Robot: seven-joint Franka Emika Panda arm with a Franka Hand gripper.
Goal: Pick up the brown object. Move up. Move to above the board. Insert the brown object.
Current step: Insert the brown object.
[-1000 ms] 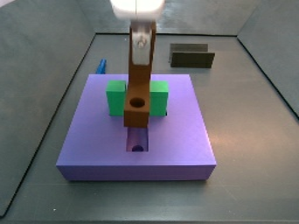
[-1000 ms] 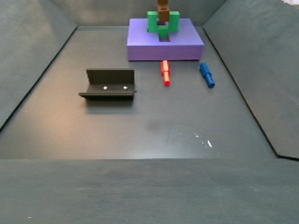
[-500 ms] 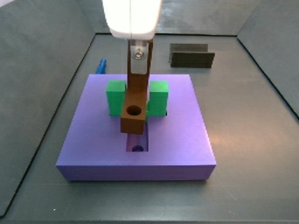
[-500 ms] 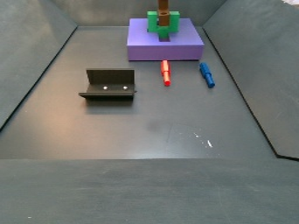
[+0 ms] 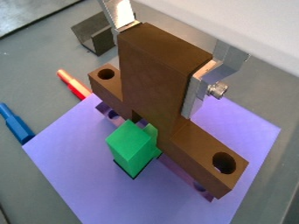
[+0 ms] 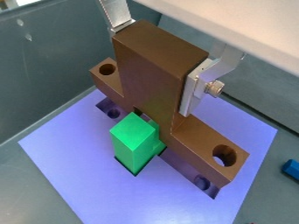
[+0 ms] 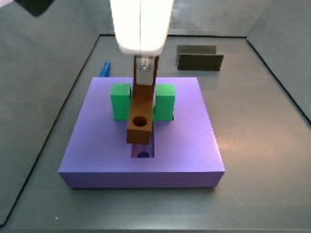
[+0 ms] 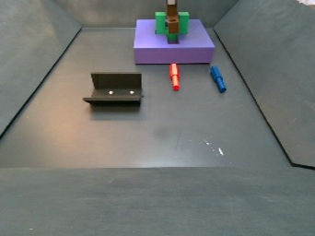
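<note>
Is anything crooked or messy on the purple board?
Nothing stands out. The gripper holds the brown object upright over the slot of the board, next to the green block. The red stick and blue stick lie on the floor beside the board.

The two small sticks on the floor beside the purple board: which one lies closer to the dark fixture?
The red stick, lying between the blue stick and the fixture. The gripper holds the brown object over the board.
</note>
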